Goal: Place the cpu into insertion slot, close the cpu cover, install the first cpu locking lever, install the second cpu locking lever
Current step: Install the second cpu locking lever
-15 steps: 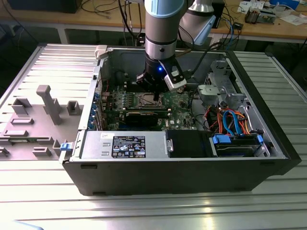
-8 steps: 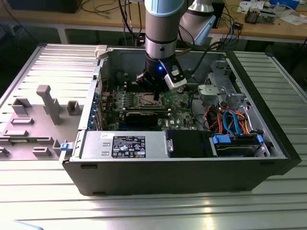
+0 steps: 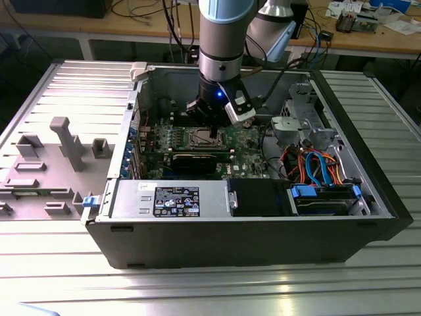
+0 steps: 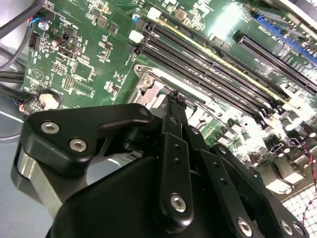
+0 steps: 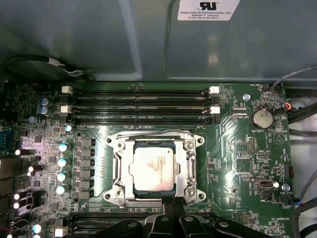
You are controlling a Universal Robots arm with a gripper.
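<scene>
- The cpu sits flat in the insertion slot, just below the centre of the first wrist view, its dull silver top showing through the window of the cpu cover, which looks to be lying down over it.
- In the exterior view the arm stands over the open computer case, centre of the frame, with the socket directly beneath it on the green motherboard.
- The tool is at the lower middle of the first wrist view, its fingers pressed together into a narrow tip, right at the socket frame's near edge. I see nothing pinched between them.
- In the second wrist view the same closed tip points down at the socket's silver rim, just beside the long black memory slots running across the upper right.
- A thin wire lever curves along the far side of the frame; whether it is hooked under its catch I cannot tell.
- My judgement: the chip is seated and the cover shut, so the work stands at the lever stage.
- To do it well, the tip should bear only on the lever wire or frame edge, never on the chip's top.
- Pressure wants to be slow and steady, so the tip cannot skid onto the memory slots or the small capacitors at the left of the first wrist view.
</scene>
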